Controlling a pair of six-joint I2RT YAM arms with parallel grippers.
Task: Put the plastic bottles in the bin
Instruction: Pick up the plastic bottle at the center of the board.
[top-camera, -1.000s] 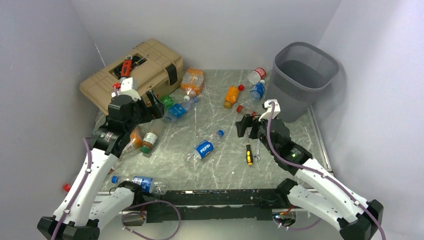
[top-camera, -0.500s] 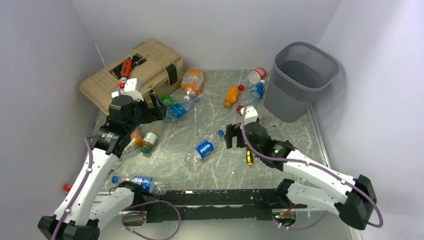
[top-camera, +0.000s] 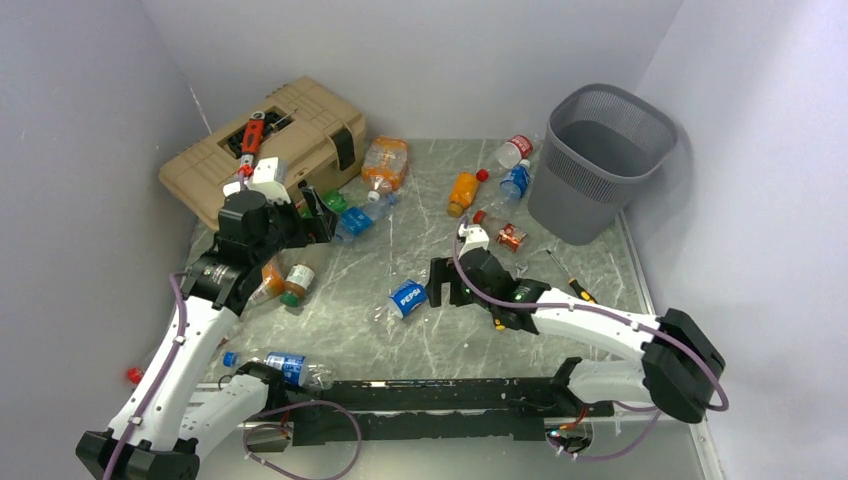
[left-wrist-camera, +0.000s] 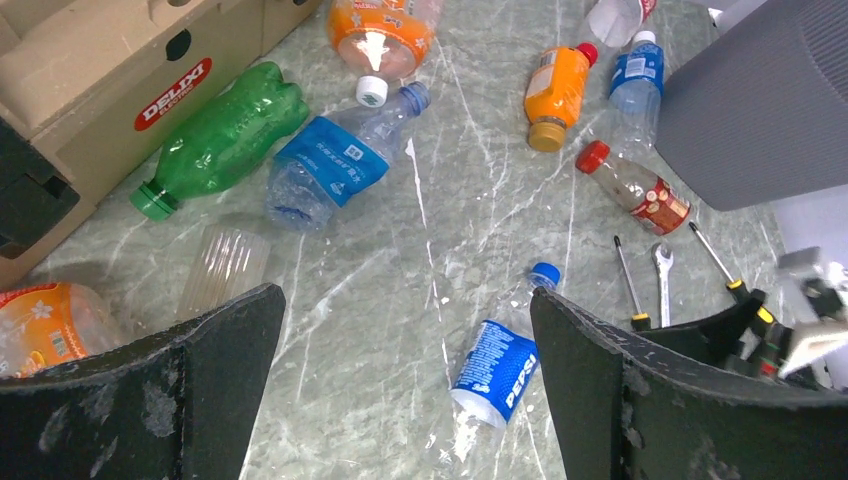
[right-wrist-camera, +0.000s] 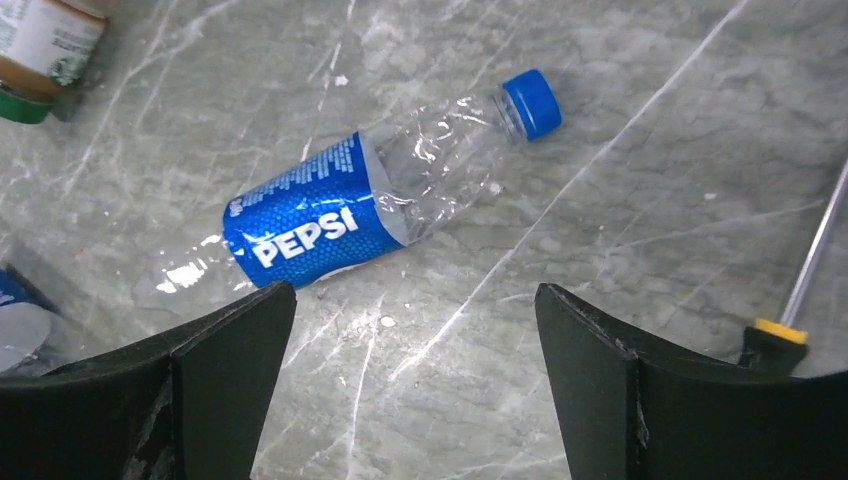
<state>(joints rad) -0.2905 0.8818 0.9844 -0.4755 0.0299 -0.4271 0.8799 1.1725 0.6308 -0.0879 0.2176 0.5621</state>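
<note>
A crushed Pepsi bottle (top-camera: 408, 297) with a blue cap lies mid-table; it also shows in the left wrist view (left-wrist-camera: 497, 370) and the right wrist view (right-wrist-camera: 340, 215). My right gripper (top-camera: 445, 283) is open and empty, just right of it, with the jaws (right-wrist-camera: 415, 290) wide apart over bare marble. My left gripper (top-camera: 318, 215) is open and empty (left-wrist-camera: 405, 300), held above the table near the toolbox. The grey mesh bin (top-camera: 585, 190) stands at the far right. Several more bottles lie near it, among them an orange one (top-camera: 463, 192) and a red-label one (top-camera: 503, 232).
The tan toolbox (top-camera: 270, 140) sits at the far left, with a green bottle (left-wrist-camera: 222, 140) and a blue-label bottle (left-wrist-camera: 335, 160) beside it. A yellow-handled screwdriver (top-camera: 497, 318) and a wrench (left-wrist-camera: 662, 280) lie under my right arm. Another Pepsi bottle (top-camera: 290, 367) lies at the near left edge.
My right arm has swung left and down from near the bin to beside the Pepsi bottle. My left gripper has shifted slightly to the right.
</note>
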